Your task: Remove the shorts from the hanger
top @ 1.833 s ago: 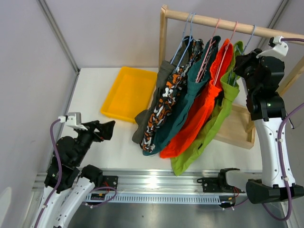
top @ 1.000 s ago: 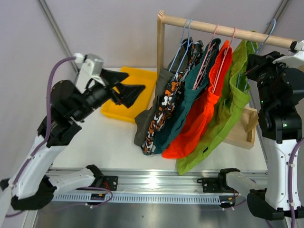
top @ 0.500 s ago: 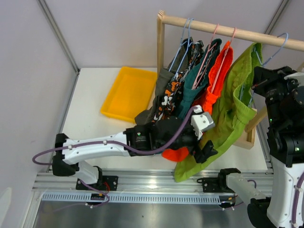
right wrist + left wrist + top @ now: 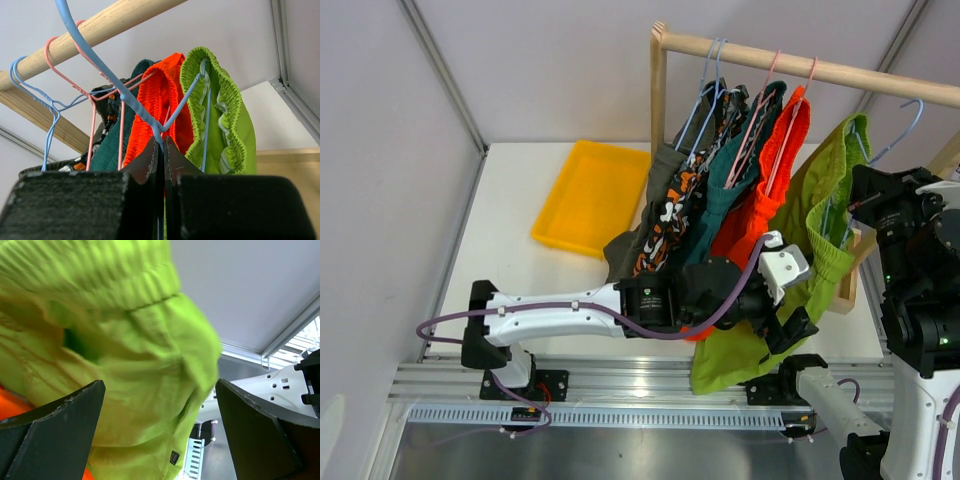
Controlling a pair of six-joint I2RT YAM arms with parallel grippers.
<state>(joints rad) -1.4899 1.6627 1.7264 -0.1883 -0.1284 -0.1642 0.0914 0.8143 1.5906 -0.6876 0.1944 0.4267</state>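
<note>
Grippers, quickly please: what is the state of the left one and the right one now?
Left gripper: open, facing the lime green shorts, holding nothing.
Right gripper: shut on the blue hanger.

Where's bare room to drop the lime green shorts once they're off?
The yellow tray is empty; bare table lies between it and the left arm's base. Under the wooden rail it is crowded: hanging shorts, left gripper.

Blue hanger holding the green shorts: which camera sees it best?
Right wrist view: the blue hanger shows close up, neck pinched by the right gripper's fingers, arms in the lime green shorts. The top view catches its hook and parts of its arms; the left wrist view shows only green cloth.
</note>
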